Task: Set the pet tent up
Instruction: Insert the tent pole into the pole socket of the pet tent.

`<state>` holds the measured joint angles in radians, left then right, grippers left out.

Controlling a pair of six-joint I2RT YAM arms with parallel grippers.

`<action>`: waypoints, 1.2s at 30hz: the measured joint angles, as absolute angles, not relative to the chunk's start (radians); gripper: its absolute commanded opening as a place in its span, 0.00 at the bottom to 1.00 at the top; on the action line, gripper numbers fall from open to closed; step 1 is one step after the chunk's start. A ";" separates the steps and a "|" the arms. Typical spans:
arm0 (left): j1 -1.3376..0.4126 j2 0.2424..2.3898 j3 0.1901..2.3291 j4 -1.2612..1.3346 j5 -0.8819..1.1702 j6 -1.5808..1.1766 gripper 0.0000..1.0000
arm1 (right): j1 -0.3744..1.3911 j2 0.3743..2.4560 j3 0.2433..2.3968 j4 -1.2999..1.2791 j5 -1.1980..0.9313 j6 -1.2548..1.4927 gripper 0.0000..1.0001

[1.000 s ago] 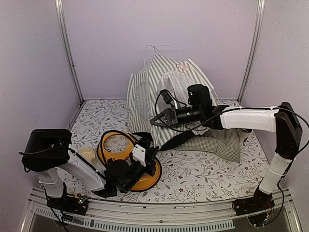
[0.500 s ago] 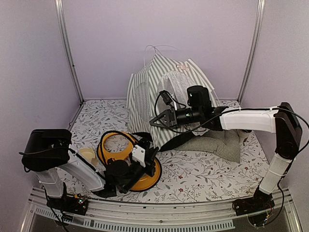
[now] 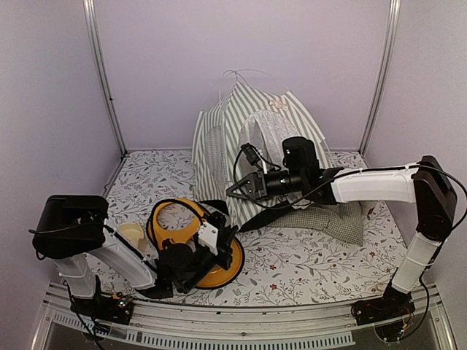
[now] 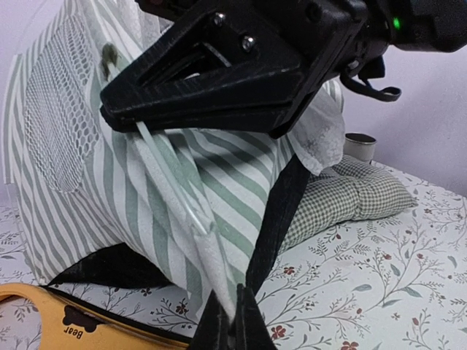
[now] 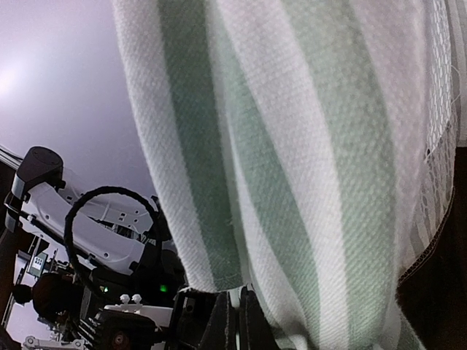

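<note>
The pet tent [image 3: 244, 127], green-and-white striped, stands partly raised at the back of the table, with thin white poles [image 3: 235, 73] sticking out of its top. Its round grey mesh window [image 4: 55, 117] faces left. My left gripper [image 4: 235, 321] is shut on the white pole sleeve at the tent's lower front corner [image 4: 208, 255]. My right gripper [image 3: 232, 191] is higher up on the same front edge. It is shut on the thin white pole [image 4: 164, 175] there, with striped fabric [image 5: 292, 146] draped against it.
A green-checked cushion [image 3: 332, 215] lies at the tent's right, under the right arm. An orange disc with a black rim [image 3: 219, 270] lies under the left arm. A small grey cup [image 4: 360, 144] stands behind the cushion. The enclosure's walls are close on three sides.
My right gripper has moved slightly down and toward me along the tent's front edge, and the tent fabric has shifted with it. The left gripper has stayed shut in place.
</note>
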<state>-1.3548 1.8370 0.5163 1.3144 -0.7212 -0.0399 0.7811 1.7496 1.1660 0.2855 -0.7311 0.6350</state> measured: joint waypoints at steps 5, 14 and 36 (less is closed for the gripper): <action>-1.355 1.833 0.514 1.315 -0.719 -0.043 0.00 | 0.794 1.749 1.162 0.296 -0.714 0.635 0.00; -1.362 1.829 0.505 1.317 -0.718 -0.047 0.00 | 0.830 1.748 1.148 0.314 -0.648 0.627 0.00; -1.362 1.807 0.457 1.330 -0.704 -0.080 0.00 | 0.863 1.707 1.091 0.315 -0.580 0.587 0.00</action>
<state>-1.3624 1.8072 0.4568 1.3296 -0.7036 -0.0795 0.8635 1.7073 1.0912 0.3153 -0.5804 0.5873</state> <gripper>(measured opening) 0.010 0.025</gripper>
